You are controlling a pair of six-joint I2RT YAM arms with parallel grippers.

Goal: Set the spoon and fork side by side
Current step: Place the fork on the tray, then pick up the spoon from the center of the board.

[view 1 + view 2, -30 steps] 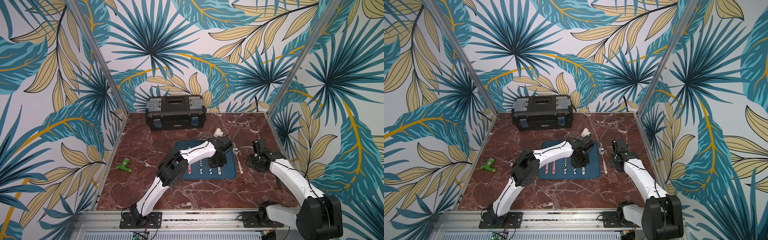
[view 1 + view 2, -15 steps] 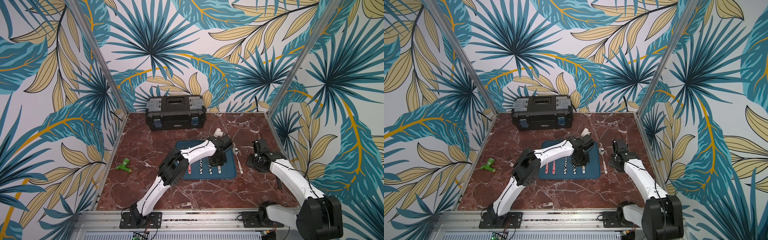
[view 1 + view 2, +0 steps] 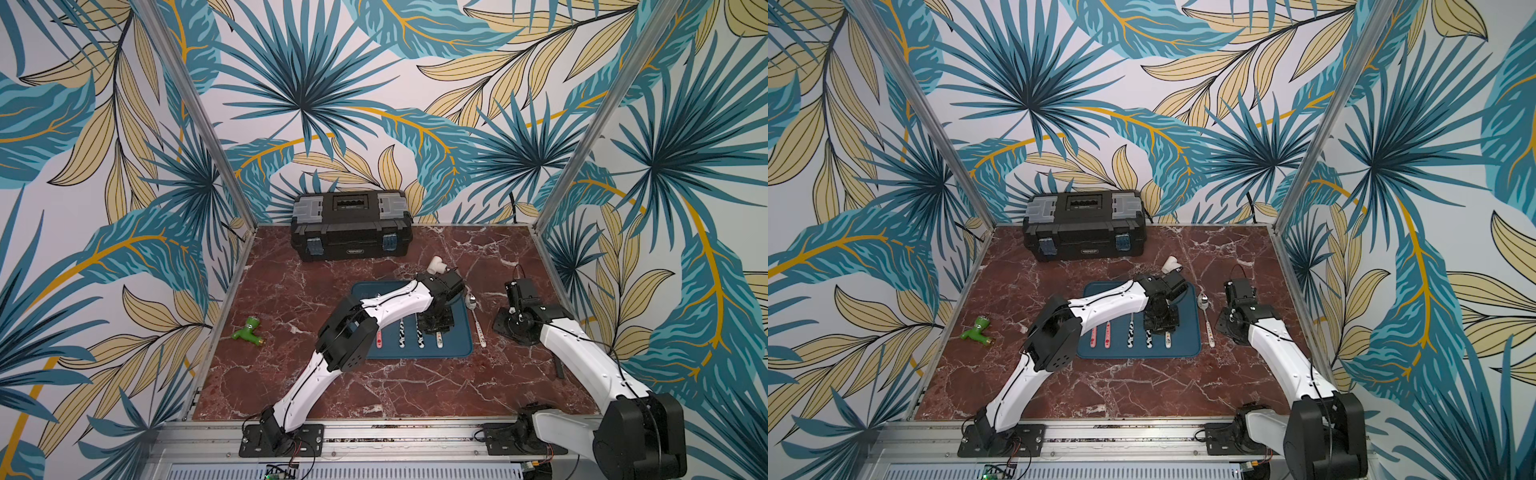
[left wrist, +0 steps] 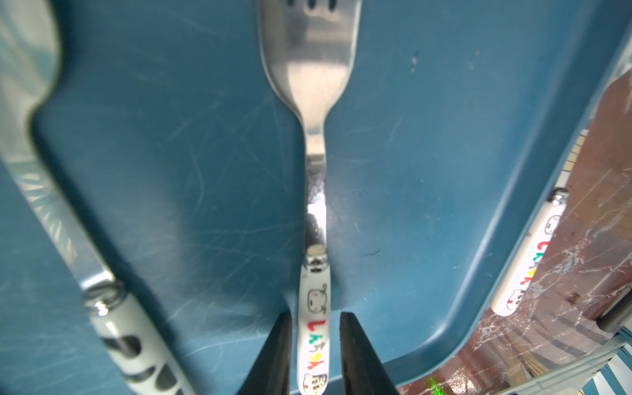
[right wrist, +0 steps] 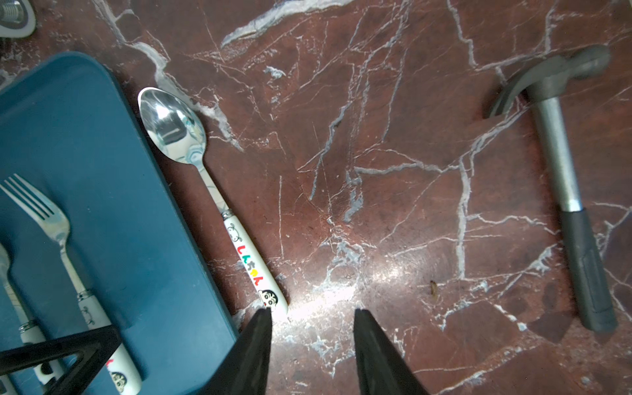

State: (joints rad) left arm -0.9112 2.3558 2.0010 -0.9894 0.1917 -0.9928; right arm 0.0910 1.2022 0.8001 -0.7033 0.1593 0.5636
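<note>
The right gripper (image 5: pixel 311 345) hovered open over bare marble just beside the cartoon-handled steel spoon (image 5: pixel 219 201), off the blue tray's (image 4: pixel 427 171) right edge. The left gripper (image 4: pixel 314 355) stood slightly parted around the matching fork (image 4: pixel 313 191) handle on the tray. Lifting away could drag the fork askew.

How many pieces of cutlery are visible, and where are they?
6. Five lie in a row on the blue tray: handles at and the fork. The spoon lies on the table beside the tray. The left arm may hide more.
</note>
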